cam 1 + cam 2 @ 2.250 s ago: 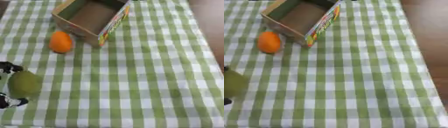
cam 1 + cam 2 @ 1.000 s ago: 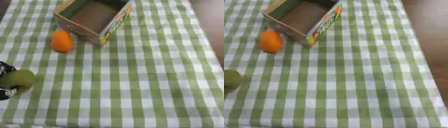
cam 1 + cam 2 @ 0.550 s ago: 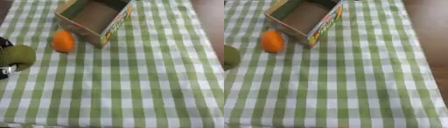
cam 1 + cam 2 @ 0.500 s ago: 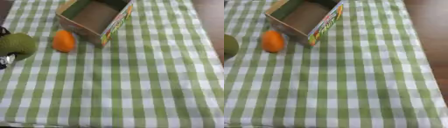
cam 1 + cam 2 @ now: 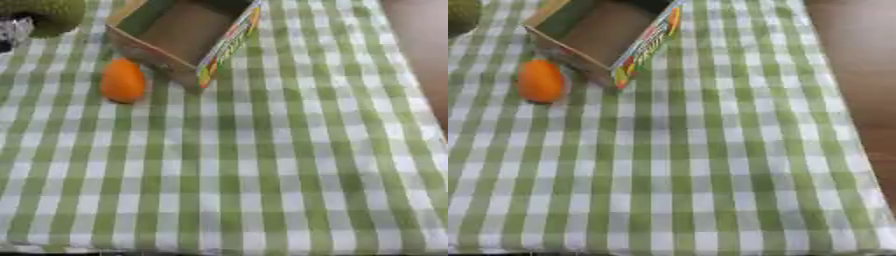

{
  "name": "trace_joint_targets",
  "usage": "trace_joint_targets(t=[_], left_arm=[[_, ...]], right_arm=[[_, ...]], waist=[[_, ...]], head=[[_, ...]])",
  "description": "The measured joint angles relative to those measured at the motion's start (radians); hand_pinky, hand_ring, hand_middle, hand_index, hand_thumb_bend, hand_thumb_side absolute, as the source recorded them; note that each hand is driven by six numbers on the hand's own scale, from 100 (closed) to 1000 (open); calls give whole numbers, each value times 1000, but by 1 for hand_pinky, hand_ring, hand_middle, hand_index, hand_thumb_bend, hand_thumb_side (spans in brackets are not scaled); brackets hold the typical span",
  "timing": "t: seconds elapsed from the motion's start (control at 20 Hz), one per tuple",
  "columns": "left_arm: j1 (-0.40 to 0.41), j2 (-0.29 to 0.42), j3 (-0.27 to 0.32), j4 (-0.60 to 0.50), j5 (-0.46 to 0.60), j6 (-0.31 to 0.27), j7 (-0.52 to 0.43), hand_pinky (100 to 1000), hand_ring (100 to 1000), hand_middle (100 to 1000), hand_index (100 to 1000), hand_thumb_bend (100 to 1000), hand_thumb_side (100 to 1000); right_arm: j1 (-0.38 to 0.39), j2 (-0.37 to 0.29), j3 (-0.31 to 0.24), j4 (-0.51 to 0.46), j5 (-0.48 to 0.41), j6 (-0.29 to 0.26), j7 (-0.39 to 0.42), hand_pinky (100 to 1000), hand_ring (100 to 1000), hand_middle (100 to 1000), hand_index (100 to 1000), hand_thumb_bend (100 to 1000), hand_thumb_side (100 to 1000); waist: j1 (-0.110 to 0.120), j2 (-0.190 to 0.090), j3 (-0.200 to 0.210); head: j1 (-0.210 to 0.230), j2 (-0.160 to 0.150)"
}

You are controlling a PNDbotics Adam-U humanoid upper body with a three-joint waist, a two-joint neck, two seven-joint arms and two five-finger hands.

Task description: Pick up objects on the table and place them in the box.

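Box (image 5: 188, 35), an open cardboard carton with a colourful printed side, sits near the far left of the tabletop (image 5: 289, 165), which is covered by a green-and-white checked cloth. Its inside looks bare brown as far as the views show, so by my reading nothing has been placed in it yet.

Two objects show. An orange fruit (image 5: 122, 80) lies on the cloth just beside the box's near-left wall, apart from any hand. A green rounded fruit (image 5: 48, 12) is up at the top-left corner of the left eye view, off the cloth and to the left of the box. The left robot hand (image 5: 13, 32) shows only as a dark and silvery bit right beneath and against that green fruit, so it appears to be carrying it; whether the fingers curl round it or merely support it cannot be told from what shows. The right robot hand is in neither view.

Judging from this layout, the task is early: the first object is in transit and level with the box but not yet over its opening, and it is being carried forward along the left of the box. After that the orange fruit remains to be picked up and put in. The rest of the cloth shows no other objects.
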Motion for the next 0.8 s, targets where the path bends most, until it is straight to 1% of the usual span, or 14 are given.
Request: trace_joint_targets(t=[0.1, 0.2, 0.4, 0.5, 0.65, 0.8], left_arm=[[-82, -62, -18, 85, -11, -42, -2, 496, 495, 492, 596, 100, 135], [-150, -124, -32, 176, -40, -83, 7, 495, 493, 491, 592, 100, 140], [-245, -234, -38, 347, -109, -165, 50, 491, 488, 490, 588, 100, 170], [-280, -281, -35, 425, -140, -207, 74, 495, 490, 493, 591, 100, 168], [-322, -335, -16, 543, -188, -260, 110, 511, 493, 504, 592, 100, 223], [-350, -370, 9, 655, -212, -309, 141, 521, 497, 507, 593, 100, 198]], right_arm=[[-10, 0, 1, 0, -3, -2, 3, 807, 767, 569, 870, 100, 524], [-18, 1, 1, 0, -6, -4, 6, 807, 768, 569, 870, 100, 524], [-43, 9, 3, 0, -16, -7, 10, 807, 765, 571, 869, 100, 524], [-62, 17, 8, 0, -22, -10, 13, 806, 762, 571, 869, 100, 524], [-87, 22, 8, 0, -31, -12, 15, 806, 758, 571, 868, 100, 524], [-98, 28, 8, 0, -36, -16, 18, 807, 759, 572, 868, 100, 524]], waist=[[-4, 2, -9], [-8, 11, -21], [-14, 27, -45], [-20, 39, -63], [-26, 54, -98], [-22, 65, -123]], head=[[12, -3], [28, -7], [61, -28], [82, -41], [117, -54], [138, -66]])
